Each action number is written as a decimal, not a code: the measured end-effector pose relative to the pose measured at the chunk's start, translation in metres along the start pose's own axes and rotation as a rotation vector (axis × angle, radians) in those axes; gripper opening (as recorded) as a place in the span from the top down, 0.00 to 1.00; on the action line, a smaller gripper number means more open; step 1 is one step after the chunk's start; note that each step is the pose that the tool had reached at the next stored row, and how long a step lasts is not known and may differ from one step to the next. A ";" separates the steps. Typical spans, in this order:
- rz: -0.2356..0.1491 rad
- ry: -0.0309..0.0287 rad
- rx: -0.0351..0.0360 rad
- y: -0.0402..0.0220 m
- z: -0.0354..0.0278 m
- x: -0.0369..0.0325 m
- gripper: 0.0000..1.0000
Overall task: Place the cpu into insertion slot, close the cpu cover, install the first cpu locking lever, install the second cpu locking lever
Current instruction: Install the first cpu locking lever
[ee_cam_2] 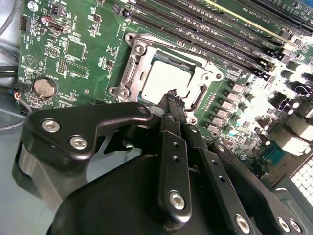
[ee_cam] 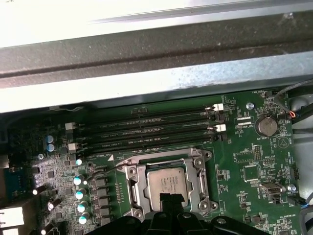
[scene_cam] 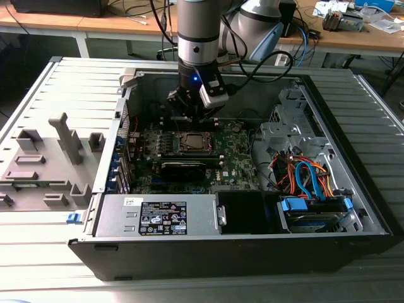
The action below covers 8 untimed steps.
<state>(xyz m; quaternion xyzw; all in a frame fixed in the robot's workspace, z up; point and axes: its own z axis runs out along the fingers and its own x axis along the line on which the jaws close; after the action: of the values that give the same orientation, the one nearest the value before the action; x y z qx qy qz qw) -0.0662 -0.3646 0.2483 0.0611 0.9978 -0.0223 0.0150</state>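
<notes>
Cpu (ee_cam: pixel 166 185) sits in its socket; gripper (ee_cam_2: pixel 172 100) fingertips pinched together just above it.

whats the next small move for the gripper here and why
Probably a slight descent toward the socket's lever side. The cpu already sits in the insertion slot with the cpu cover lying down around it, and the gripper hovers at the socket's edge, fingertips together, holding nothing visible.
</notes>
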 end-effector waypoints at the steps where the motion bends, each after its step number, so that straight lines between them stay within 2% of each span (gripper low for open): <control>1: -0.002 -0.0001 -0.0001 0.0000 0.0000 0.0000 0.89; 8: -0.015 -0.0007 -0.0007 0.0000 0.0000 0.0000 0.89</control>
<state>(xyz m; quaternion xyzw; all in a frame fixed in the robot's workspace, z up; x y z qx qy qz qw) -0.0662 -0.3646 0.2483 0.0534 0.9982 -0.0221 0.0152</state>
